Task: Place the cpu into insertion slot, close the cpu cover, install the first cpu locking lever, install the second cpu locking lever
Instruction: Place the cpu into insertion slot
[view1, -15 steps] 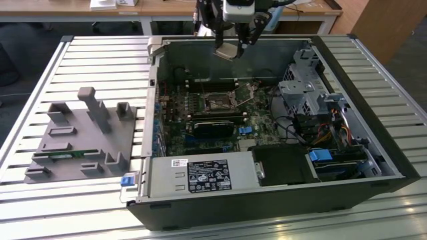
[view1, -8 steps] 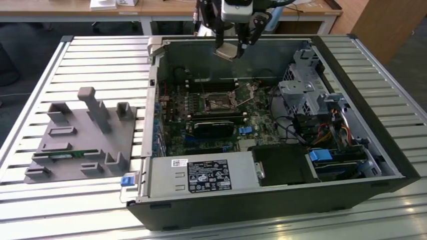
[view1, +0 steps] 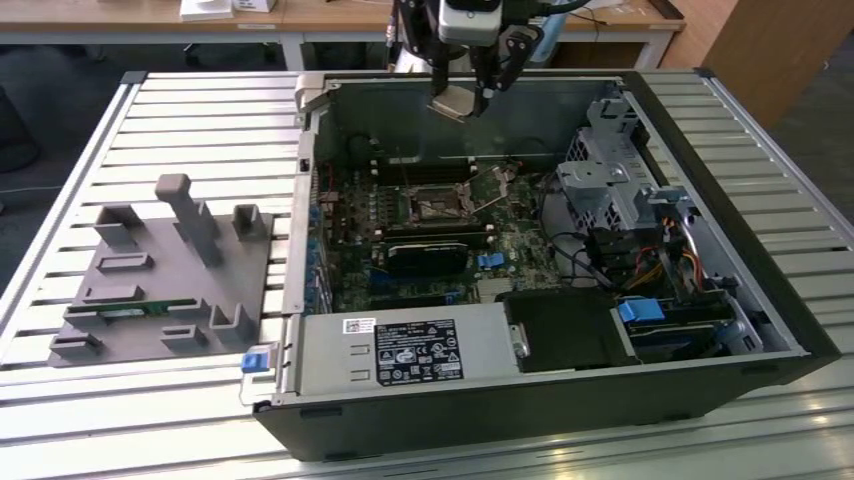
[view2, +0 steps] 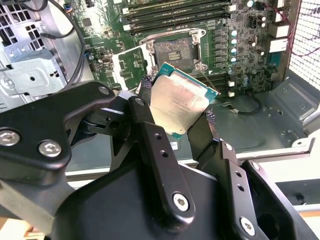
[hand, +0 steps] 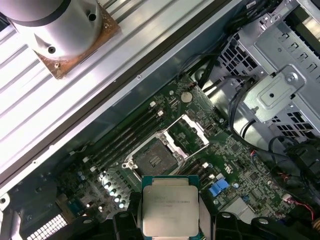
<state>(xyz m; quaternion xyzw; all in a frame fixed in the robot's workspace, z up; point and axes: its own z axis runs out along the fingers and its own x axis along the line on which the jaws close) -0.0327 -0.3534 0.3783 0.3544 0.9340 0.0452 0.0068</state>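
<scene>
Jaws clenched on opposite edges of the cpu (view2: 182, 107), gripper (view2: 177, 100) angled downward. Chip square, tilted, metal top facing the wrist, held in air well apart from the insertion slot (view2: 172, 50). Slot bare; cpu cover (hand: 189, 131) swung open beside it. Arm hangs over the open computer case (view1: 747, 300).

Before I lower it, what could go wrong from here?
1. The gripper pinches the cpu by two opposite edges, and it looks tilted in the exterior view; it might slip or land crooked in the insertion slot.
2. The cpu cover stands open beside the slot; a descent drifting that way could catch it.
</scene>
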